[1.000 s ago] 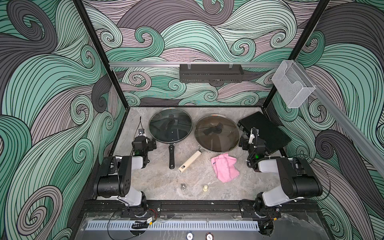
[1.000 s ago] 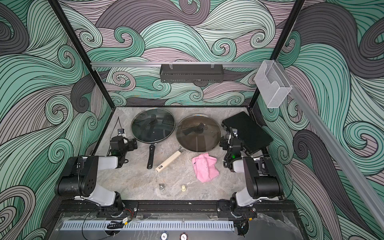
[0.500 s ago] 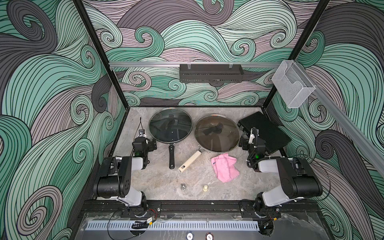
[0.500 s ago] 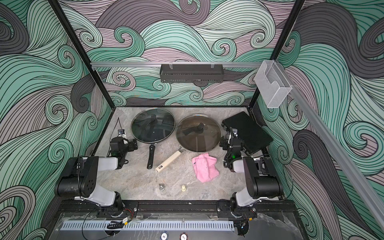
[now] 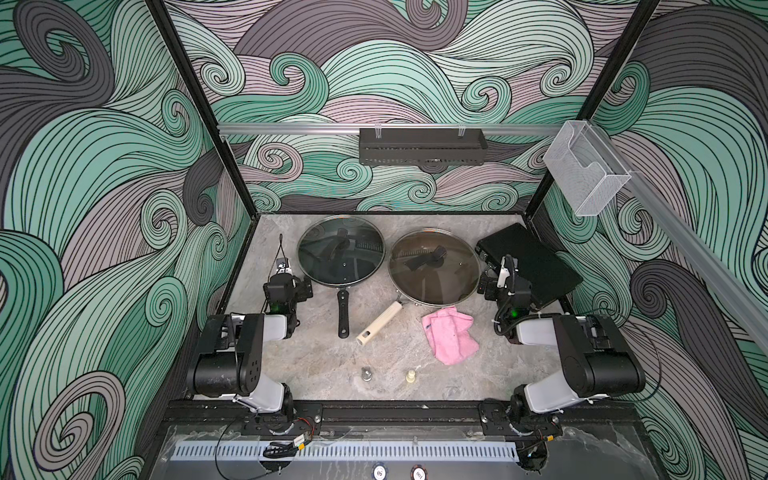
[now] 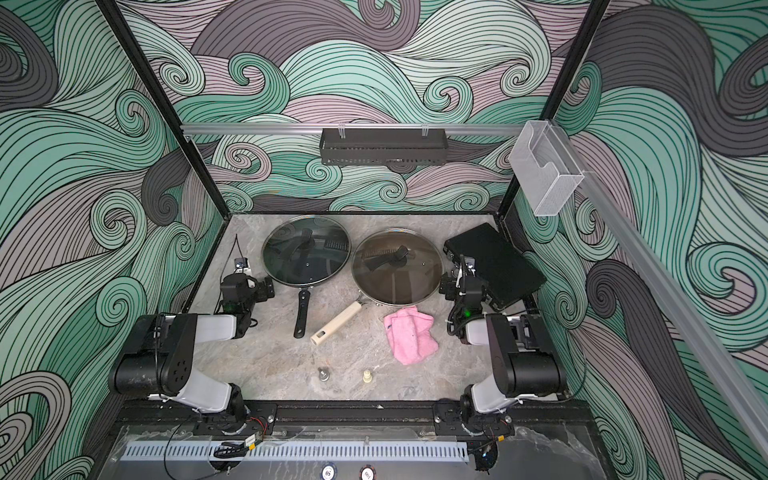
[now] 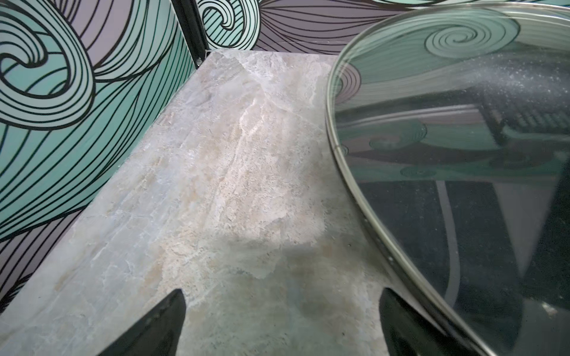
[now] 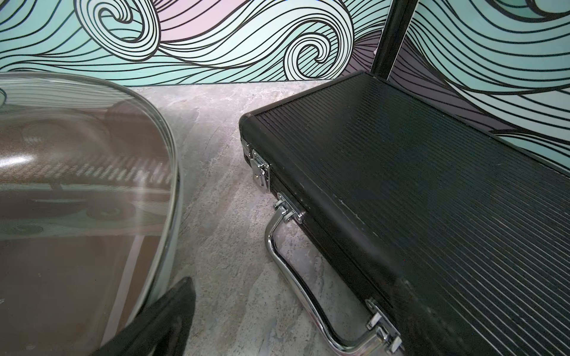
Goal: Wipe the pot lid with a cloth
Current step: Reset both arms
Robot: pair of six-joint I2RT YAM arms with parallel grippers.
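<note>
- Nothing has visibly moved since a second ago: both arms and the cloth (image 5: 451,338) lie where they were.
- Both top views show the pink cloth crumpled on the table (image 5: 316,365), just in front of the brown pan's glass lid (image 5: 434,268) and beside that pan's pale handle (image 5: 380,324). Neither wrist view shows the cloth.
- Only in the left wrist view is it plain that the left gripper (image 7: 280,294) is spread wide over bare table with nothing in it. One of its fingers (image 7: 398,317) sits beside the rim of the dark pan's glass lid (image 7: 462,154).
- In the right wrist view both fingers of the right gripper (image 5: 498,282) show, one next to the brown pan's lid and the other dark against the black case. Its jaws stand wide and hold nothing.
- That same view shows the latch and chrome handle (image 8: 296,277) of the black case (image 8: 431,200), which the top views do not make out.
</note>
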